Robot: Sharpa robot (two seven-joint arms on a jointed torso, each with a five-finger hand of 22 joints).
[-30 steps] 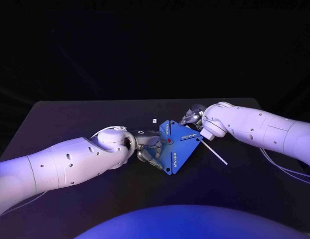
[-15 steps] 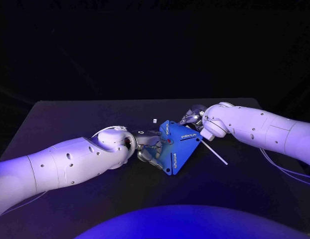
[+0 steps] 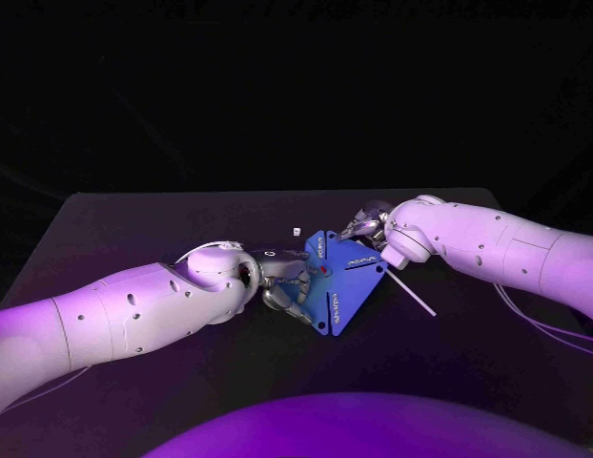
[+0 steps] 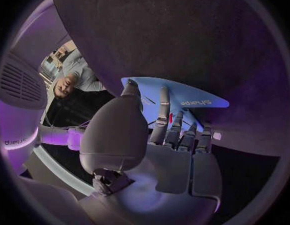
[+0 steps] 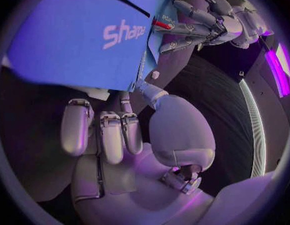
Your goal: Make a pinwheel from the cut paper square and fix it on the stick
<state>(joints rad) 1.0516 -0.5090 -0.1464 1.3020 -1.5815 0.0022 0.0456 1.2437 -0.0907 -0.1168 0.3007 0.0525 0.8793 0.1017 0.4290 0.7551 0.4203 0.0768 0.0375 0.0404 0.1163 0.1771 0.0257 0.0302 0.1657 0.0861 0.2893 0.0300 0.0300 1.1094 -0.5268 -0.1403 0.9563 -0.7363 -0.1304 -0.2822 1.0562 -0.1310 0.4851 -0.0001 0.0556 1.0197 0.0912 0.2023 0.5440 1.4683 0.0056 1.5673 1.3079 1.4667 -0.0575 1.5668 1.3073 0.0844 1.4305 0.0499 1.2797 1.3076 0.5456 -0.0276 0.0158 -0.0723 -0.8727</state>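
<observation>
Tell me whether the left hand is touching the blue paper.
Touching. The right wrist view shows the left hand with its fingertips against the blue paper at its folded edge.

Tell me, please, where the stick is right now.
In the head view the stick lies on the table, just right of the blue paper, near the right hand.

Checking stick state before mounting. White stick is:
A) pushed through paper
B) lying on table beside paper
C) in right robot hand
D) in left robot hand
B: the white stick lies on the black table beside the blue paper.
</observation>
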